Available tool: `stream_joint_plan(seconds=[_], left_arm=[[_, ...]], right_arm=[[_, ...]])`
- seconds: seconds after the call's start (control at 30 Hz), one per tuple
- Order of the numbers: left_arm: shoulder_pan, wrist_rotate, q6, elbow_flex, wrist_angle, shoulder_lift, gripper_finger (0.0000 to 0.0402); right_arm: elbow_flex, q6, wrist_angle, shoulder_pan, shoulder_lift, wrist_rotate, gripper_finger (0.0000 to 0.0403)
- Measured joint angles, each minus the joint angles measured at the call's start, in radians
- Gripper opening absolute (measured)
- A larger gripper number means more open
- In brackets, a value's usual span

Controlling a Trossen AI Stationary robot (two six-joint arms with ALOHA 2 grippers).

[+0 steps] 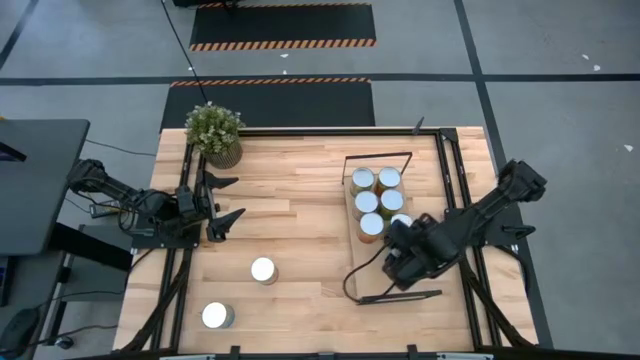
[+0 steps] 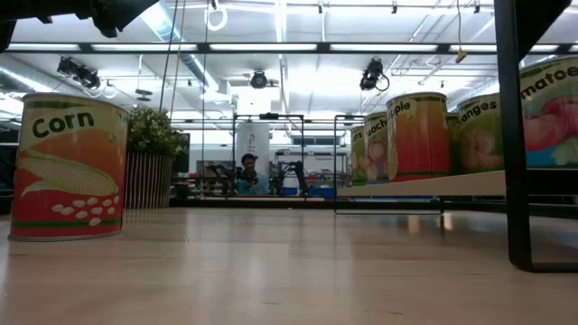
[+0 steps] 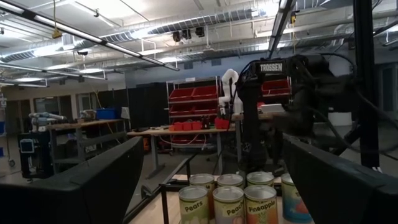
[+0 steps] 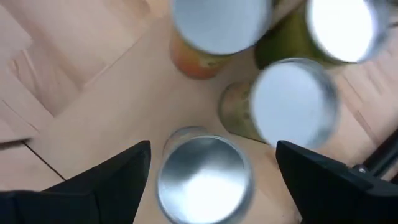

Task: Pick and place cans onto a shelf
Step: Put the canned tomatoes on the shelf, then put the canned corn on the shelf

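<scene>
Overhead, right gripper (image 4: pixel 208 165) gaped above can (image 4: pixel 203 178) on shelf (image 1: pixel 352 205); left gripper (image 1: pixel 222 203) idled open at nine o'clock. Can likely rigid, slick-sided; best gripped mid-wall.

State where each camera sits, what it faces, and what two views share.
High: overhead, facing down on table, both arms.
Low: at tabletop height, facing across; corn can, right gripper partly visible.
Left wrist: facing shelf cans, its own fingers.
Right wrist: above a can, jaws open.
Shared: high and right wrist views both show shelf can tops.
</scene>
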Motion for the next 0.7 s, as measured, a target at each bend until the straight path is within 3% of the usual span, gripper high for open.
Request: stream_joint_plan(seconds=[0.3, 0.57, 0.7], left_arm=[[0.000, 0.000, -0.021, 0.000, -0.016, 0.000, 0.0389], [0.000, 0.000, -0.021, 0.000, -0.015, 0.000, 0.0389], [0.000, 0.000, -0.020, 0.000, -0.015, 0.000, 0.0389]], right_arm=[[0.000, -0.157, -0.047, -0.071, 0.114, -0.079, 0.0354], [0.005, -0.155, -0.092, -0.101, 0.105, -0.018, 0.0354], [0.071, -0.180, -0.087, -0.100, 0.105, 0.037, 0.0354]])
